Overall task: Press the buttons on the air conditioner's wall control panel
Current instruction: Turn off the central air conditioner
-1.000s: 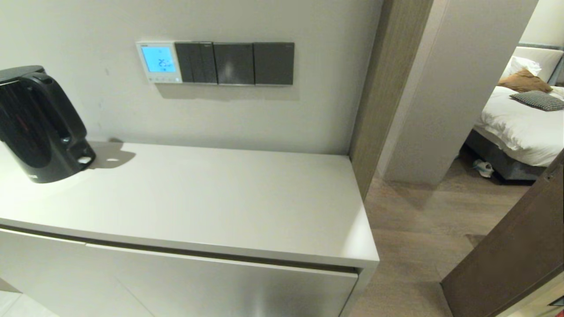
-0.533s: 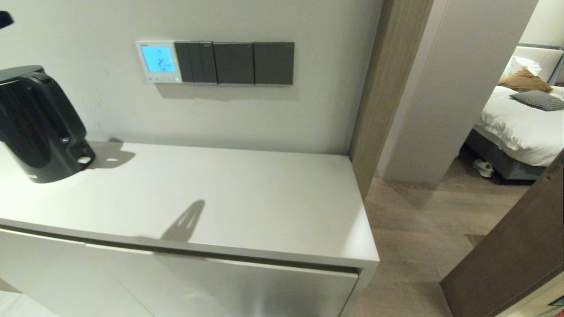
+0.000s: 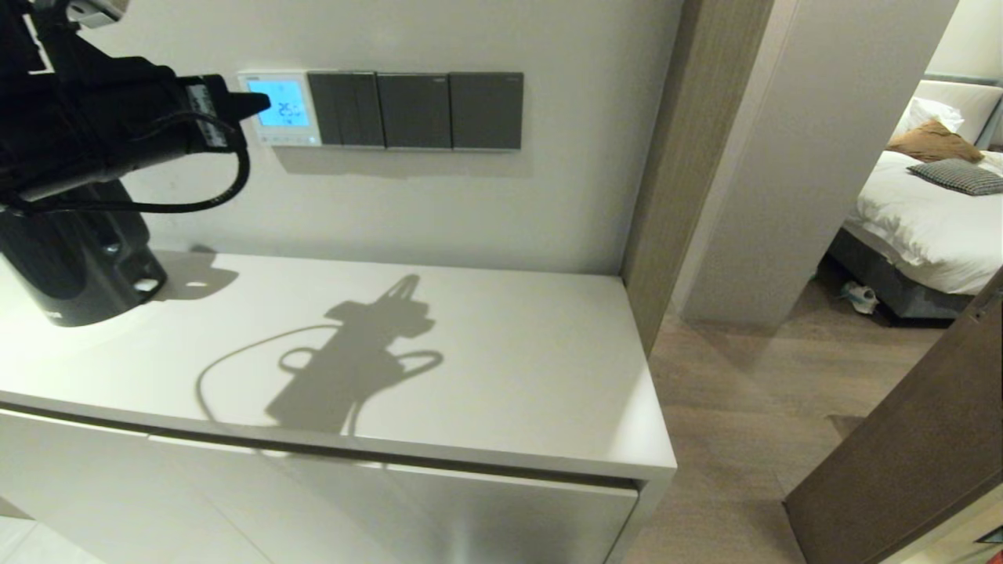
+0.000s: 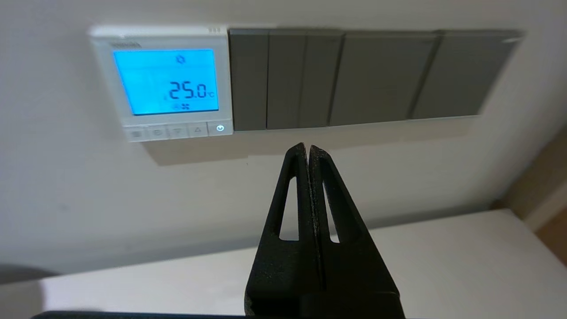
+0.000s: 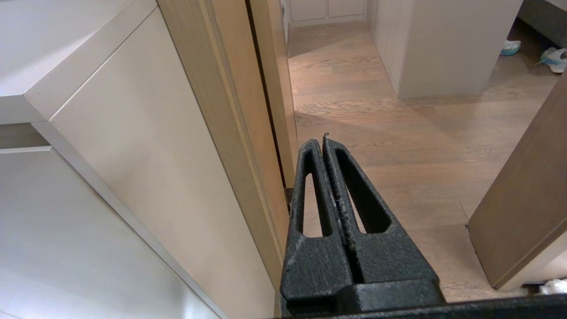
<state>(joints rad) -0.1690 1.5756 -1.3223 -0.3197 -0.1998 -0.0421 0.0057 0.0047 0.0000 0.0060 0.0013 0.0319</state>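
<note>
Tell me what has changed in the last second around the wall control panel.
The left gripper has swung in from the robot's left, fingers shut and empty, its tip now overlapping the air conditioner's wall control panel in the head view; the wrist view shows no contact with the buttons. Its shadow has spread over the counter. The lit 25.0 screen, the dark switch plates and the kettle are unchanged.

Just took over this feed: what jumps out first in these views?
The lit blue screen reading 25.0 on the air conditioner's wall control panel, at the left end of a row of dark grey switch plates. Next, the left end effector, fingers shut, raised toward the wall, apart from the buttons under the screen. The right end effector, also shut, hangs low beside the white cabinet, over the wooden floor.
</note>
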